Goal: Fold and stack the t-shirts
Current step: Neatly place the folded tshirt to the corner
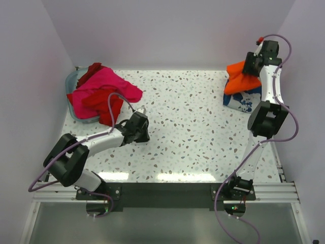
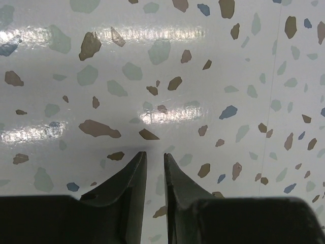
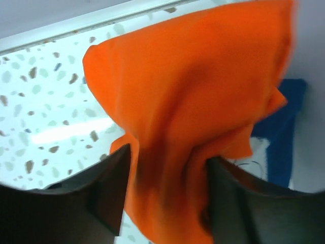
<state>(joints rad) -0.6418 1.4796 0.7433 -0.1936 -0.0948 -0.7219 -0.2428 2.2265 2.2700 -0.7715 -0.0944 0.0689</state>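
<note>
Nearest you, your left tool point(image 1: 140, 127) sits low over the bare table point(image 1: 203, 132). In the left wrist view its fingers are drawn almost together with only a slit between them, and they hold nothing. Farther back on the right, the navy t-shirt point(image 1: 242, 102) with its white print lies on the table as the base of the stack. Just above it, your right tool point(image 1: 250, 69) is letting go of the orange t-shirt point(image 1: 236, 82). In the right wrist view the cloth fills the gap between the fingers and hangs bunched, its lower edge draping onto the navy one. I judge the step in hand to be placing the orange t-shirt onto the navy one. The next move calls for straightening it so it lies flat and square once it has dropped, since a bunched drop would likely leave it crumpled. At the far left, the pink t-shirt point(image 1: 104, 85) and a red t-shirt point(image 1: 105, 105) spill out of the basket point(image 1: 72, 80), still unfolded, so your idle left tool is well placed to reach for one.
</note>
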